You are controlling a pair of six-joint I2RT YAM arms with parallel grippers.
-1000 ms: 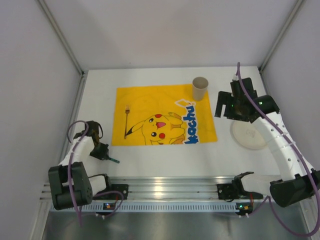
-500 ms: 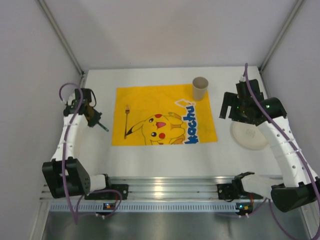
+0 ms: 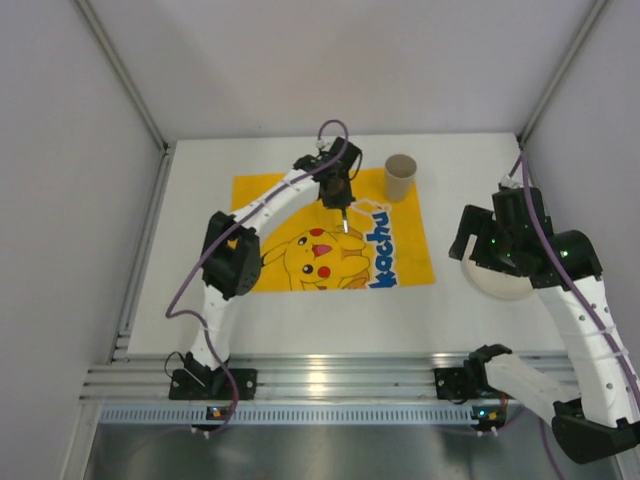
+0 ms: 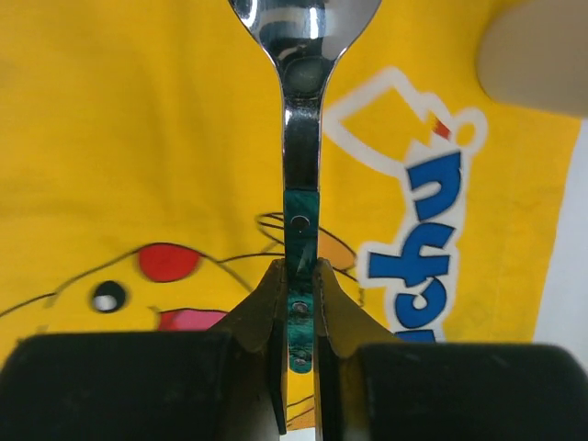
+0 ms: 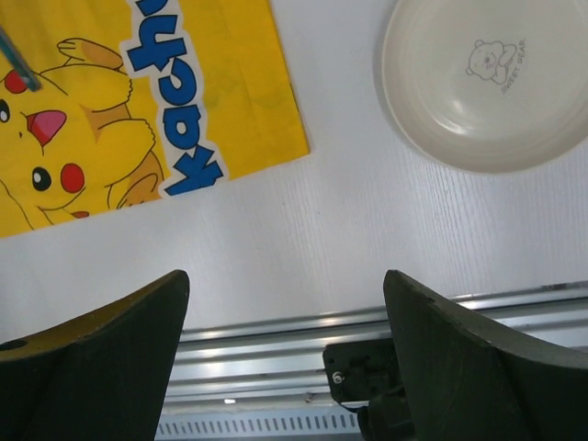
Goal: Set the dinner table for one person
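White dinner table [image 3: 330, 315] below, left end effector [image 4: 299, 271] pinching spoon [image 4: 301, 138] (green handle), right end effector [image 5: 285, 276] wide

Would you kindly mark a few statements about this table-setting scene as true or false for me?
1. The left gripper holds a spoon by its green handle. True.
2. The plate lies on the yellow mat. False: it lies on the bare table, to the right of the yellow mat.
3. The right gripper is open and holds nothing. True.
4. The cup lies tipped on its side. False: it stands upright at the far right corner of the yellow mat.
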